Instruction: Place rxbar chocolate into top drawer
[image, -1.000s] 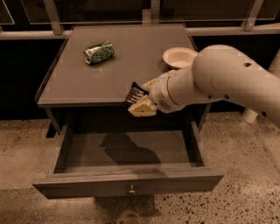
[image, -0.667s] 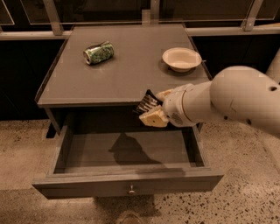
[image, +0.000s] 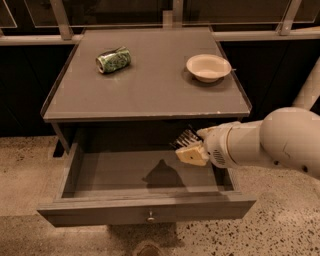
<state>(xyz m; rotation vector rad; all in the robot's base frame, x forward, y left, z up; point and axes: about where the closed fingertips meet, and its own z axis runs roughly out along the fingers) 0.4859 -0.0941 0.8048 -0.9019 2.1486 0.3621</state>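
Hovering in the centre right of the camera view, the gripper (image: 194, 144) sits above the right part of the top drawer's interior, just below the front edge of the table top (image: 150, 90). Its fingers are clamped on the rxbar chocolate (image: 183, 138), a dark flat bar that projects from between them toward the upper left. The white arm (image: 280, 142) enters from the right edge of the frame.

The top drawer (image: 145, 214) is pulled out, occupying the lower centre of the frame. Its round knob (image: 150, 217) is centred on the front panel. A dark shadow (image: 162, 175) lies on the drawer floor below the gripper.

On the table top, a crushed green can (image: 113, 59) lies on its side at upper left. A pale bowl (image: 208, 67) stands at upper right, well apart from the can.
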